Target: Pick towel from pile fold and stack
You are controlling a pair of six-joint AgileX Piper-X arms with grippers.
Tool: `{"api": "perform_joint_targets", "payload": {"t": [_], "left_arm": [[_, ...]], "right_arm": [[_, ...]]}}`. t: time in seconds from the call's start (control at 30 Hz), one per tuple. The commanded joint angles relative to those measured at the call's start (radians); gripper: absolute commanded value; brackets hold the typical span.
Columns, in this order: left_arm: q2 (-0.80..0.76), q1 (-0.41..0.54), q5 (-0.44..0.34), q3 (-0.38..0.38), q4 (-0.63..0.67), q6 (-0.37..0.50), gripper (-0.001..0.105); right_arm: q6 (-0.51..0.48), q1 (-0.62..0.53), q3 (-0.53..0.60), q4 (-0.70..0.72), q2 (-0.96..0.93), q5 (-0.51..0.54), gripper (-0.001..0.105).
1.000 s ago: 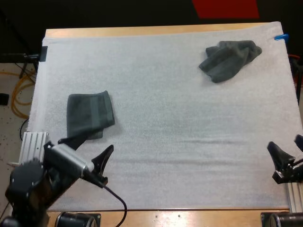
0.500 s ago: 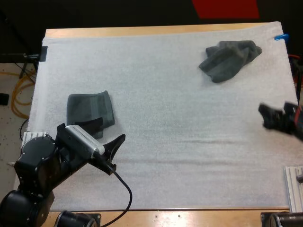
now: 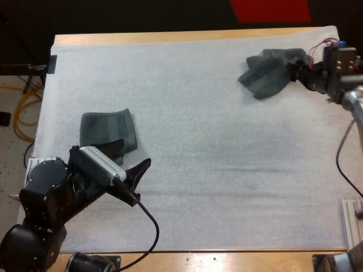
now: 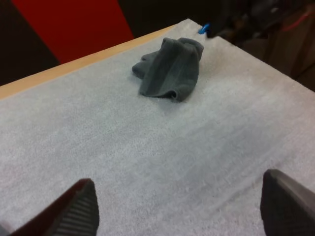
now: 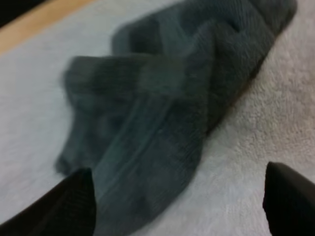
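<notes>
Right gripper [image 3: 306, 73] is hovering with jaws apart at the right end of the crumpled towel [image 3: 271, 71], at the mat's [image 3: 198, 141] far right. Left gripper [image 3: 128, 160] is idling, released, by the folded towel [image 3: 105, 135]. Risk: if it closes on bunched layers, the towel could lift as a wad.

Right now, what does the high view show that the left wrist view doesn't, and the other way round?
High view: the folded towel lying at the near left of the mat. Left wrist view: the ribbing on my left jaws, which stand wide apart with nothing between them. Both: the crumpled towel at the mat's far right corner, and the white mat itself.
</notes>
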Motion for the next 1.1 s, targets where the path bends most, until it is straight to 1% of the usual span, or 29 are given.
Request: {"api": "perform_joint_targets", "payload": {"t": [0.0, 0.07, 0.2, 0.23, 0.27, 0.3, 0.33, 0.37, 0.4, 0.47, 0.5, 0.53, 0.63, 0.7, 0.83, 0.93, 1.0, 1.03, 1.07], "left_arm": [[0.000, -0.003, 0.008, -0.005, -0.012, -0.012, 0.067], [0.000, -0.003, 0.008, -0.005, -0.012, -0.012, 0.067], [0.000, -0.003, 0.008, -0.005, -0.012, -0.012, 0.067], [0.000, -0.003, 0.008, -0.005, -0.012, -0.012, 0.067], [0.000, -0.003, 0.008, -0.005, -0.012, -0.012, 0.067], [0.000, -0.003, 0.008, -0.005, -0.012, -0.012, 0.067], [0.000, -0.003, 0.008, -0.005, -0.012, -0.012, 0.067], [0.000, -0.003, 0.008, -0.005, -0.012, -0.012, 0.067], [0.000, -0.003, 0.008, -0.005, -0.012, -0.012, 0.067], [0.000, -0.003, 0.008, -0.005, -0.012, -0.012, 0.067], [0.000, -0.003, 0.008, -0.005, -0.012, -0.012, 0.067], [0.000, -0.003, 0.008, -0.005, -0.012, -0.012, 0.067], [0.000, -0.003, 0.008, -0.005, -0.012, -0.012, 0.067], [0.000, -0.003, 0.008, -0.005, -0.012, -0.012, 0.067], [0.003, -0.003, 0.008, -0.005, -0.022, -0.009, 0.067], [0.008, -0.003, 0.008, -0.005, -0.047, -0.007, 0.067], [0.008, -0.003, 0.008, -0.005, -0.067, -0.007, 0.067], [0.008, -0.003, 0.001, -0.005, -0.077, 0.006, 0.067], [0.008, -0.003, -0.008, -0.005, -0.079, 0.011, 0.067]], "right_arm": [[0.024, 0.001, -0.052, -0.006, 0.044, 0.003, 0.069], [0.062, 0.003, -0.119, -0.006, 0.119, -0.003, 0.069], [0.109, 0.012, -0.209, -0.006, 0.218, -0.015, 0.069], [0.118, 0.015, -0.229, -0.006, 0.238, -0.026, 0.068], [0.129, 0.019, -0.246, -0.006, 0.256, -0.032, 0.065], [0.138, 0.023, -0.256, -0.006, 0.269, -0.033, 0.060], [0.149, 0.025, -0.267, -0.006, 0.281, -0.033, 0.052], [0.162, 0.030, -0.278, -0.006, 0.293, -0.033, 0.041], [0.169, 0.032, -0.283, -0.006, 0.298, -0.033, 0.035], [0.172, 0.037, -0.288, -0.006, 0.305, -0.033, 0.017], [0.172, 0.037, -0.288, -0.006, 0.305, -0.029, 0.005], [0.172, 0.037, -0.290, -0.006, 0.303, -0.035, 0.001], [0.163, 0.037, -0.297, -0.006, 0.284, -0.055, 0.000], [0.138, 0.038, -0.299, -0.004, 0.251, -0.057, 0.000], [-0.002, 0.051, -0.299, 0.006, 0.123, -0.049, 0.000], [-0.083, 0.060, -0.299, 0.038, 0.007, -0.049, 0.000], [-0.138, 0.068, -0.299, 0.067, -0.063, -0.049, 0.000], [-0.182, 0.072, -0.299, 0.114, -0.142, -0.049, 0.000], [-0.202, 0.074, -0.299, 0.140, -0.177, -0.049, 0.000]]}}
